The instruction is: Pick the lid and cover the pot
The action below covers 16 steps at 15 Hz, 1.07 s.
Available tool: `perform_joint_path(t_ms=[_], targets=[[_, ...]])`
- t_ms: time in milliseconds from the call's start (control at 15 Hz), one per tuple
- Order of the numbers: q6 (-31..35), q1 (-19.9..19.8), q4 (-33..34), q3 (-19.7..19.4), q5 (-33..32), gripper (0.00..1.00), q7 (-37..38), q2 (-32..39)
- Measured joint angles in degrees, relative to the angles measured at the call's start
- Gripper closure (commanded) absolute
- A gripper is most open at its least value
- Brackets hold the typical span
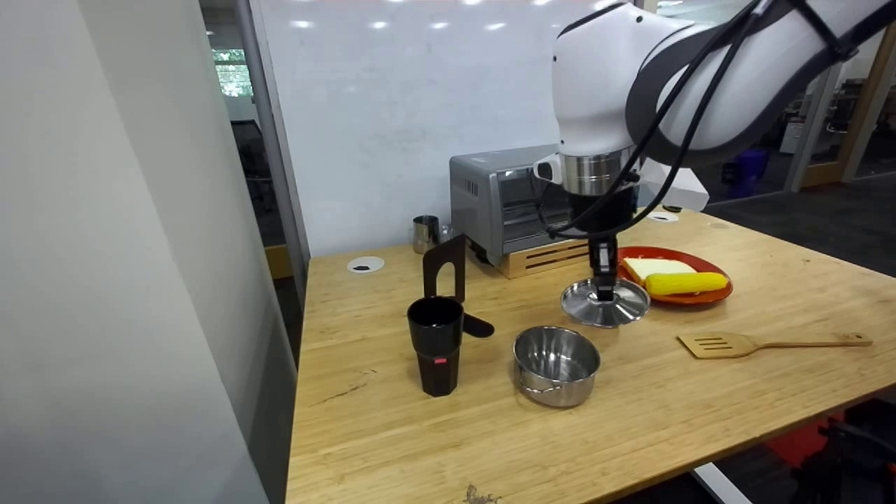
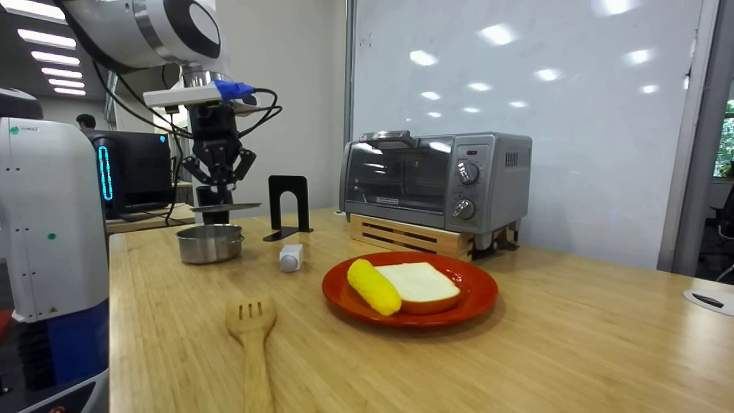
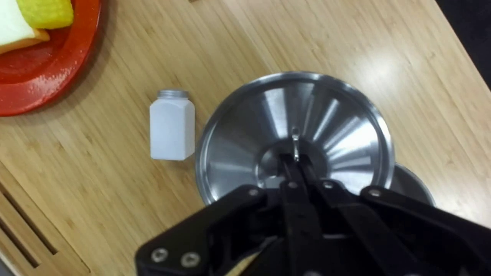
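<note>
Wrist view: clenched gripper [image 3: 295, 158], grasping lid [image 3: 293, 115] by its handle [image 3: 295, 141]; pot [image 3: 413, 186] partly hidden beneath, beyond lid's lower right rim. In an exterior view: uncovered pot, upright on tabletop [image 2: 573, 344], close to far left corner; lid roughly level, higher than pot and not touching it. In an exterior view: lid off pot's centre, on side of red plate [image 1: 689, 299], farther than pot from left tabletop edge. Step in hand, by judgement: transfer of lid to pot, seating not yet done. Appears to call next for sideways shift toward left tabletop edge until centred over pot, then for straight, level lowering, and release only once seated.
</note>
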Motion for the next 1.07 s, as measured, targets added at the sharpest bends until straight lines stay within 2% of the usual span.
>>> perform_joint_path(t_ms=[600,1067], targets=[[0.5,2.6,3.8,1.9,-4.4,0.99,-0.5,7.3],[3.6,4.0,4.6,3.1,-5.4,0.99,-2.4,9.0]])
